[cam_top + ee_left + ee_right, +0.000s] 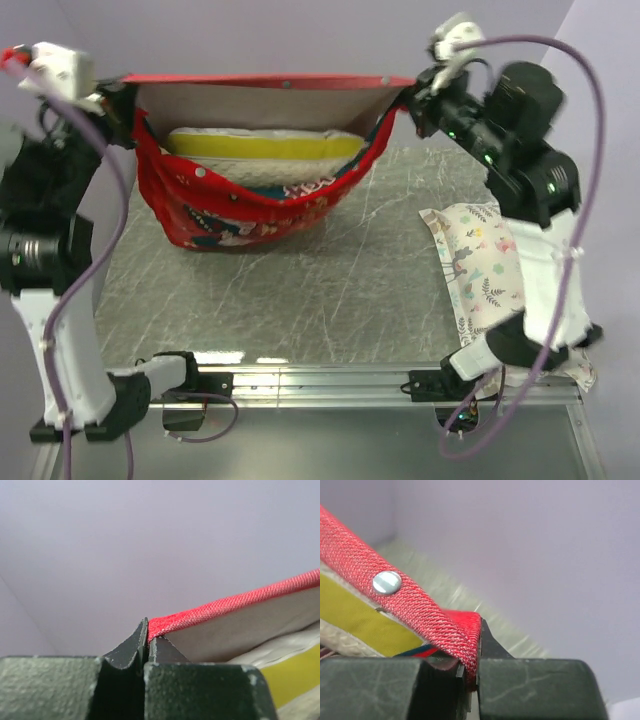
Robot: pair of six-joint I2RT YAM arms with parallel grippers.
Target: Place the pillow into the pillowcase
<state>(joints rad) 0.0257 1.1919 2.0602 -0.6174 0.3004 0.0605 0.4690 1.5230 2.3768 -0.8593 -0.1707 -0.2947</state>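
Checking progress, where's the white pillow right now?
Top view: the pillow sits inside the pillowcase, hung open between the left gripper and right gripper at the table's far side.

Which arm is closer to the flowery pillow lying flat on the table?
Right. The right tool grips a corner of the red pillowcase just beyond the flowery pillow, its arm crossing over it; the left tool pinches the opposite corner, far to the other side.

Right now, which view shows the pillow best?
Top external: the pillow shows across its full width inside the open-mouthed red pillowcase. Both wrist views catch only a sliver of its yellow strip and white edge.
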